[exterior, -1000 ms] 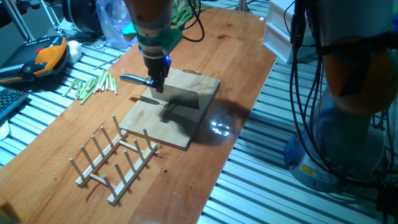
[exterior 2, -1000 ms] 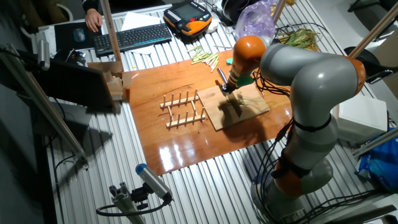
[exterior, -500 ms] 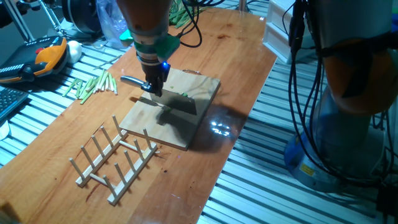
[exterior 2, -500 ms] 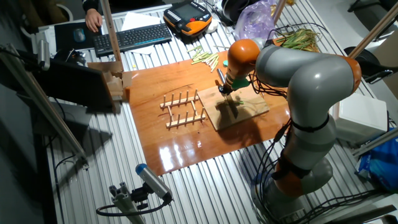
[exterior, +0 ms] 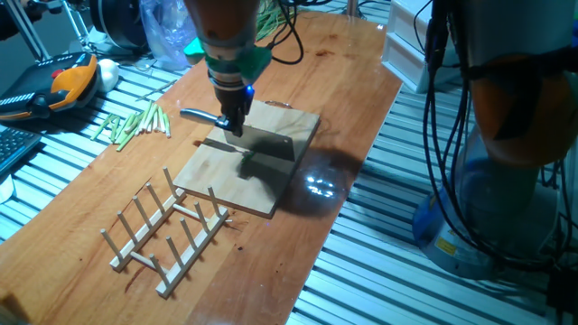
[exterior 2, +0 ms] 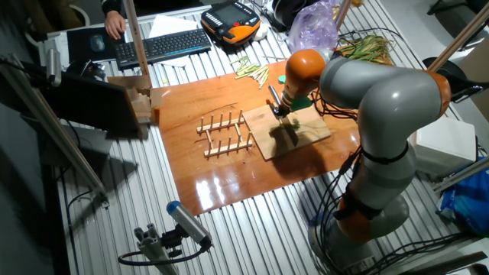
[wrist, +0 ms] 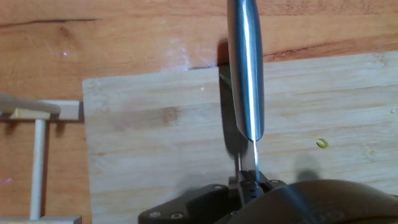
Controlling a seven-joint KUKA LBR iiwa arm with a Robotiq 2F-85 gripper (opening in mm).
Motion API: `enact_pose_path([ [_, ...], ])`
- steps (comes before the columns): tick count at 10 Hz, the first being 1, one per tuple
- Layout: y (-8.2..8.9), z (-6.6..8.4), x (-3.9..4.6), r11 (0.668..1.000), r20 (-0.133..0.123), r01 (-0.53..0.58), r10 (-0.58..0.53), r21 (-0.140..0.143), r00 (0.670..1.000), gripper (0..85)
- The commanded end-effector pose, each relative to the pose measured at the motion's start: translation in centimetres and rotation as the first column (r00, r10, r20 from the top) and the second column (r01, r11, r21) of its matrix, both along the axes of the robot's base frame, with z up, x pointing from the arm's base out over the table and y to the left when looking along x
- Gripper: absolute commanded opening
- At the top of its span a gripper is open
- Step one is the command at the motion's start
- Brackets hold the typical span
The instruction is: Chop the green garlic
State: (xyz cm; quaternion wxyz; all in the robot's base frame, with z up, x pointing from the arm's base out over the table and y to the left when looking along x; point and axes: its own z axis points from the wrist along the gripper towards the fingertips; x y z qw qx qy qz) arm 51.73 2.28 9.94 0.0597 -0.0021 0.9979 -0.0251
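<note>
The gripper (exterior: pixel 234 122) hangs over the far end of the board (exterior: pixel 248 158), its fingers closed narrowly on a knife (wrist: pixel 245 68). In the hand view the knife's handle runs straight up the middle of the picture, with the thin part of the knife pinched at the bottom between the dark finger parts. In one fixed view the steel handle (exterior: pixel 199 115) sticks out sideways from the gripper.

The garlic (wrist: pixel 224 79) shows only as a thin green sliver on the board, just left of the handle and partly hidden beneath it, near the board's far edge. Whether the blade touches it is hard to tell, since the handle and its shadow cover most of it. One small green bit (wrist: pixel 321 144) lies alone on the board, well to the right of the handle. In the two fixed views a small green piece of the garlic shows on the board by the blade.

The board lies on the table (exterior: pixel 343 99). A wooden rack (exterior: pixel 167 230) stands just beside the board's near end. A bundle (exterior: pixel 134 123) of pale-green stalks lies at the table's edge, apart from the board. A leafy green bunch (exterior 2: pixel 367 46) lies beyond the arm (exterior 2: pixel 382 99).

No writing or brand can be read on the knife, the board or the gripper.
</note>
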Motion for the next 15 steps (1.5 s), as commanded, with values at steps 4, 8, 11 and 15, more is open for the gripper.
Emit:
enact_pose_path([
  [4,-0.1,-0.8,-0.04,1.0,0.013,-0.003,0.003,-0.002,1.0,0.0],
  [8,-0.1,-2.4,0.9,1.0,0.04,-0.006,0.005,0.015,0.999,0.0],
  [11,0.9,-1.9,2.36,0.999,0.086,0.028,-0.03,0.025,0.996,0.0],
  [15,1.2,-0.1,2.79,1.0,0.047,0.017,-0.017,0.015,0.999,0.0],
])
